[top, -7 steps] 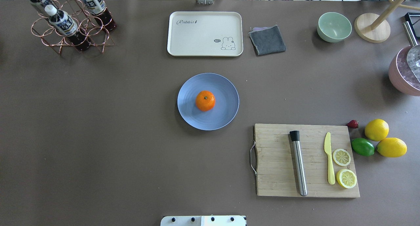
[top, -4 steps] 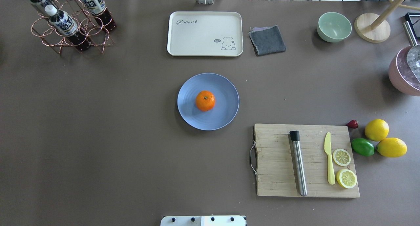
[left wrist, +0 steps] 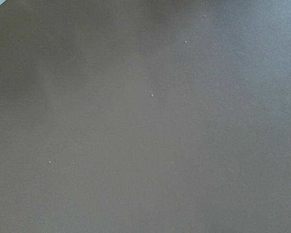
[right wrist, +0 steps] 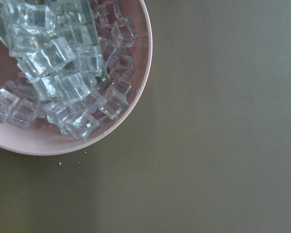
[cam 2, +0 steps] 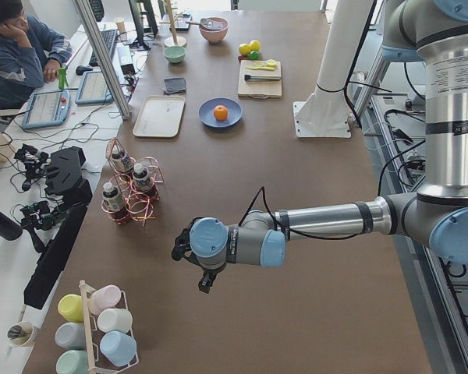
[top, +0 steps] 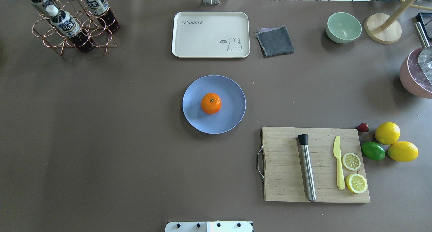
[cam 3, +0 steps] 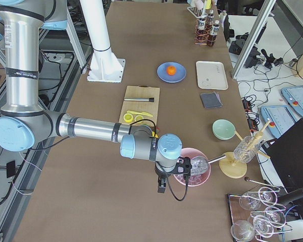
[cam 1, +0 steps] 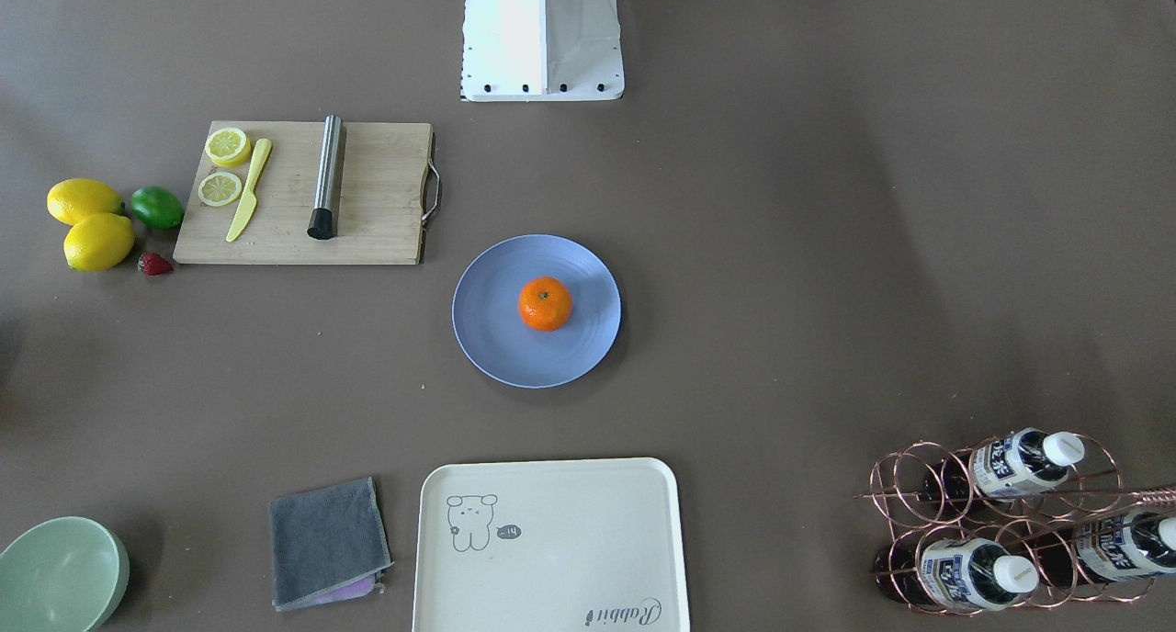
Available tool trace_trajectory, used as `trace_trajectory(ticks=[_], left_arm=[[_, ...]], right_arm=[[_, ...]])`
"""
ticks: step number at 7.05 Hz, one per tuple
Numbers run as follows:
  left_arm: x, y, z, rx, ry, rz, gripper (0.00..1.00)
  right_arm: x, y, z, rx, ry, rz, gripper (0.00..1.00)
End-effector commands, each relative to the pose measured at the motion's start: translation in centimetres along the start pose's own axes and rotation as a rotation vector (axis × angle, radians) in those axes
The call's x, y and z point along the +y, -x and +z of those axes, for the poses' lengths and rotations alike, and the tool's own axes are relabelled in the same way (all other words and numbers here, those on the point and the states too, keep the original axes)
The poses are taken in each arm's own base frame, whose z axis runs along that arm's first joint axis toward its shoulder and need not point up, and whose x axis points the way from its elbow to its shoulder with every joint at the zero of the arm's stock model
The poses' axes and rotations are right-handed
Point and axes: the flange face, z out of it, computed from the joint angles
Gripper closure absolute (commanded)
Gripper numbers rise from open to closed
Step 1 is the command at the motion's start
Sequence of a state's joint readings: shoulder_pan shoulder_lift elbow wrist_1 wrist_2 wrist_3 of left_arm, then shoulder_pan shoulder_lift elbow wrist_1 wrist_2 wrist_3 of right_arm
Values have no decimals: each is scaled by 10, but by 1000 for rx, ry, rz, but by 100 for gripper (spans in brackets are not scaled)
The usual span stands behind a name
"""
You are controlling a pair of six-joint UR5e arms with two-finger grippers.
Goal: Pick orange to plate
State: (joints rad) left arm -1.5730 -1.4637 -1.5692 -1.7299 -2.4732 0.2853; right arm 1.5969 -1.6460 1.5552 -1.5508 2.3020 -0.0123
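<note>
The orange (top: 211, 103) sits stem up near the middle of the pale blue plate (top: 229, 88), at the table's centre; it also shows in the front-facing view as the orange (cam 1: 545, 303) on the plate (cam 1: 487, 333). Nothing touches it. Neither gripper shows in the overhead or front-facing views. In the side views, my left gripper (cam 2: 205, 282) hangs over bare table far from the plate, and my right gripper (cam 3: 162, 186) hangs beside a pink ice bowl (cam 3: 192, 173). I cannot tell whether either is open or shut. Both wrist views show no fingers.
A wooden cutting board (top: 287, 178) carries a steel muddler (top: 307, 168), a yellow knife (top: 338, 164) and lemon slices. Two lemons (top: 387, 133), a lime (top: 373, 150) and a strawberry lie beside it. A cream tray (top: 211, 34), grey cloth (top: 275, 40), mint bowl (top: 343, 27) and bottle rack (top: 72, 23) line the far edge.
</note>
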Motion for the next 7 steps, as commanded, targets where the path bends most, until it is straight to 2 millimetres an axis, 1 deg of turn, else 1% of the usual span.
trace_trajectory(ticks=[1, 2, 3, 4, 7], left_arm=[[-6, -15, -25, -75, 51, -46, 2], [9, -1, -48, -173, 70, -105, 2], [14, 4, -50, -211, 86, -113, 2], [18, 5, -48, -210, 90, -116, 2], [16, 4, -48, -208, 86, -111, 2]], right_arm=[[0, 0, 0, -4, 1, 1, 0], [1, -1, 2, -4, 3, 3, 0], [1, 0, 1, -4, 3, -1, 0], [1, 0, 1, -5, 3, -2, 0], [3, 0, 2, -17, 4, -4, 0]])
